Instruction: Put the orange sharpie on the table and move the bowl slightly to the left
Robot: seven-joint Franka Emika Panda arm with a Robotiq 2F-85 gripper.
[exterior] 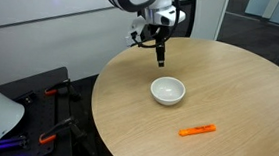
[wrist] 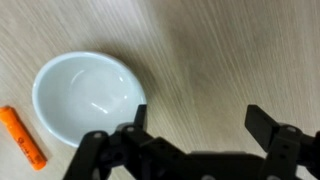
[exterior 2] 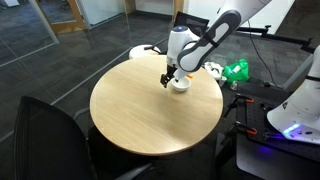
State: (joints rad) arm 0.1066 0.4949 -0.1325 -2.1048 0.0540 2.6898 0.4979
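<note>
The orange sharpie [exterior: 198, 131] lies flat on the round wood-grain table [exterior: 239, 86], near its front edge; it also shows at the left edge of the wrist view [wrist: 22, 137]. The small white bowl [exterior: 168, 90] stands empty on the table between the sharpie and my gripper, and shows in the wrist view [wrist: 87, 96] and in an exterior view [exterior 2: 180, 85]. My gripper [exterior: 160, 60] hangs above the table just beyond the bowl, also seen in an exterior view [exterior 2: 168, 79]. In the wrist view its jaws [wrist: 198, 120] are open and empty over bare wood beside the bowl.
A dark office chair [exterior 2: 55, 140] stands at the table's near side. A green object [exterior 2: 237, 70] and robot equipment [exterior 2: 295, 110] sit beyond the table. A black stand with red clamps [exterior: 48, 96] is beside the table.
</note>
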